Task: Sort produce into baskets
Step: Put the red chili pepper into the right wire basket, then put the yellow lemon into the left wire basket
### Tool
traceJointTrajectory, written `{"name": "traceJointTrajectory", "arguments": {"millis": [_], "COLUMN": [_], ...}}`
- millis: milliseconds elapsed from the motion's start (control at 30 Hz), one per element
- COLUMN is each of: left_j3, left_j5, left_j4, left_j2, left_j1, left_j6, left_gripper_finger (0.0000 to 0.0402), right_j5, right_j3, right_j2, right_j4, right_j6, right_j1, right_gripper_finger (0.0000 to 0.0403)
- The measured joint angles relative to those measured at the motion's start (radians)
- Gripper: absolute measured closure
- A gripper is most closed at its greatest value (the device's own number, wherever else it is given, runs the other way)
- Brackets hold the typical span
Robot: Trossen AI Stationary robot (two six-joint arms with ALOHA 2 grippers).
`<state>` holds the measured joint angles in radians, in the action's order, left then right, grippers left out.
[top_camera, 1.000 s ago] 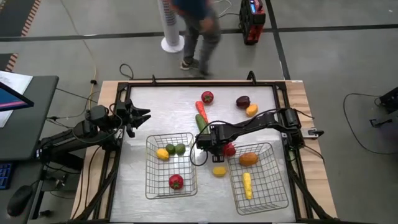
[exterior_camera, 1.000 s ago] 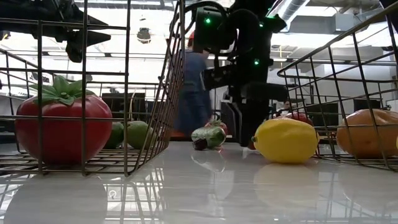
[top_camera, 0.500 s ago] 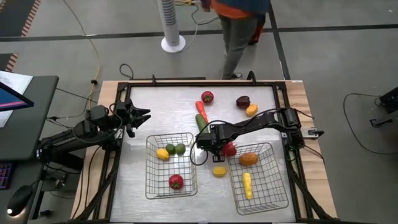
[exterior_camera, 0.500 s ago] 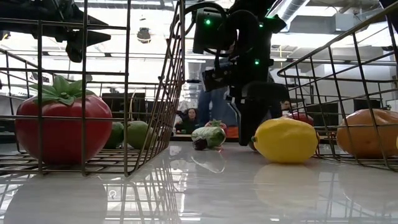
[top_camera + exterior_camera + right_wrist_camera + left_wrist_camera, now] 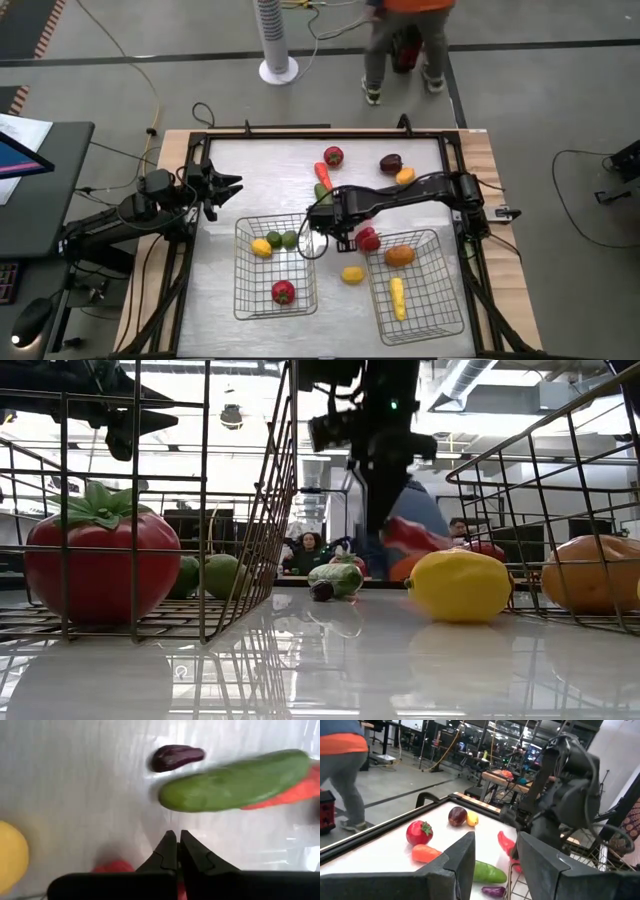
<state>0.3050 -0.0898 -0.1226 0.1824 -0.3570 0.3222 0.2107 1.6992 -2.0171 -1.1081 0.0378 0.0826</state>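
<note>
Stock on your counter point(image 5: 230, 300), every place given from the right basket point(image 5: 440, 300):

- Right basket: you have an orange piece point(image 5: 399, 255) at its far end and a long yellow piece point(image 5: 397, 297) at its middle.
- Left basket point(image 5: 248, 290): it stands beside the right basket, across a gap. You hold in it a yellow piece point(image 5: 261, 247), two green pieces point(image 5: 283, 239) and a red tomato point(image 5: 283, 291).
- Lemon point(image 5: 352, 274): loose on the counter, just outside the right basket's wall, in that gap.
- Red pepper point(image 5: 368, 238): at the right basket's far corner on the gap side.
- Right gripper point(image 5: 177, 834): above the counter just beyond that same corner, close to the red pepper. Its fingers are pressed together. You cannot tell whether they pinch the pepper.
- Cucumber point(image 5: 235, 780), carrot point(image 5: 322, 172) and a small dark purple piece point(image 5: 176, 756): loose, beyond the right basket's far end.
- Second red tomato point(image 5: 333, 155), maroon piece point(image 5: 390, 162) and small yellow-orange piece point(image 5: 404, 177): farther still beyond that far end.
- Left gripper point(image 5: 232, 184): well away from the right basket, past the left basket's far corner. Its fingers are spread, with nothing between them.
</note>
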Motion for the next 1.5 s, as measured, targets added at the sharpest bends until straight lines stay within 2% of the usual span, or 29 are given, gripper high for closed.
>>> {"name": "traceJointTrajectory", "arguments": {"millis": [333, 600, 900, 1067, 1267, 1500], "left_j3": [0.0, 0.0, 0.0, 0.0, 0.0, 0.0], "left_j5": [0.0, 0.0, 0.0, 0.0, 0.0, -0.001], "left_j4": [0.0, 0.0, 0.0, 0.0, -0.001, -0.001], "left_j2": [0.0, 0.0, 0.0, 0.0, 0.0, 0.0], "left_j1": [0.0, 0.0, 0.0, 0.0, 0.0, 0.0], "left_j6": [-0.003, -0.003, -0.002, 0.003, 0.013, 0.017], "left_gripper_finger": [0.0269, 0.0269, 0.0269, 0.0269, 0.0269, 0.0269], "right_j5": [0.003, 0.008, -0.007, -0.151, -0.117, -0.105], "right_j3": [0.145, 0.237, 0.362, 0.368, 0.328, 0.309], "right_j2": [0.0, 0.0, 0.003, 0.004, 0.003, 0.003], "right_j4": [-0.244, -0.436, -0.462, -0.462, -0.463, -0.463], "right_j6": [-0.067, -0.195, -0.33, -0.432, -0.456, -0.452], "right_j1": [0.021, 0.094, 0.214, 0.26, 0.31, 0.296], "right_gripper_finger": [0.0374, 0.0374, 0.0368, 0.0362, 0.0333, 0.0251]}}
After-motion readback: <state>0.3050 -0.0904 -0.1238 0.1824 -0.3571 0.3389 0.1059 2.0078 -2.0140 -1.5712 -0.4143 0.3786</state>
